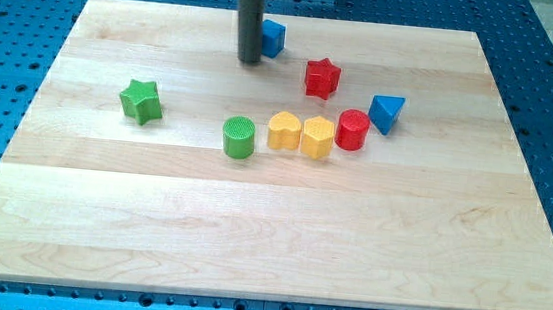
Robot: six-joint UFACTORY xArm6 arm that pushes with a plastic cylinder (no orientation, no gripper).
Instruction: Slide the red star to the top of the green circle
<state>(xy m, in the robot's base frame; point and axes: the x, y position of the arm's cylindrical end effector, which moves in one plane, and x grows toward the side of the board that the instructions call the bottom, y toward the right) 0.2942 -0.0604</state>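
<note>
My tip (250,60), the lower end of the straight dark rod, is resting on the pale wooden board (269,245) near the view's top; being a bare rod, it has no jaws to open or close and is holding nothing. Just to the tip's right a blue block (274,37) of unclear shape is sitting partly behind the rod, though I cannot tell whether they are touching. The red star block (321,78) is lying to the tip's right and slightly below, apart from it. The green circle block (239,137) is standing straight below the tip, well apart. To its right a yellow heart block (284,132), a yellow hexagon-like block (317,138) and a red round block (352,130) are forming a close row, with a blue triangle block (387,112) just beyond. A green star block (141,100) is sitting to the tip's lower left.
</note>
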